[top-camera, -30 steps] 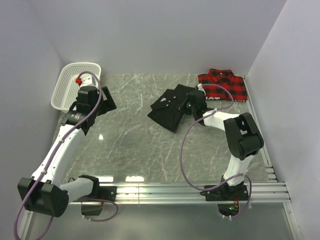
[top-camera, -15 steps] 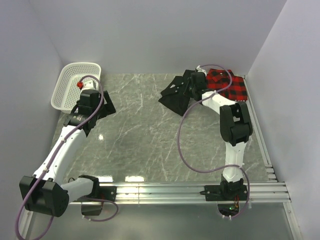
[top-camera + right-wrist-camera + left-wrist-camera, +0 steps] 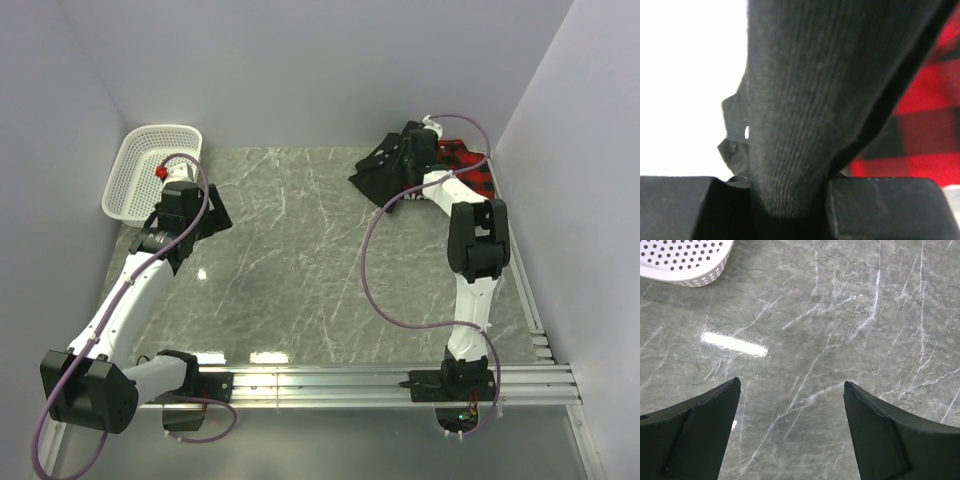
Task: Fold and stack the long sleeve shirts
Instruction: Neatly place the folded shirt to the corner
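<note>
Black shirt (image 3: 375,178), clamped in the right end effector (image 3: 407,160), hangs over the red plaid shirt (image 3: 925,100) at far right, apparently for stacking; left end effector (image 3: 791,384) hovers open.

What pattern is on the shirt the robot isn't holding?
Red and black checks. The plaid shirt shows best in the right wrist view, behind the dark cloth.

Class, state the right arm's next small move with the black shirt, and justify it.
Probably shift the black shirt right and lower it onto the plaid shirt: the right fingers pinch its fabric, raised beside the plaid, not yet stacked.
</note>
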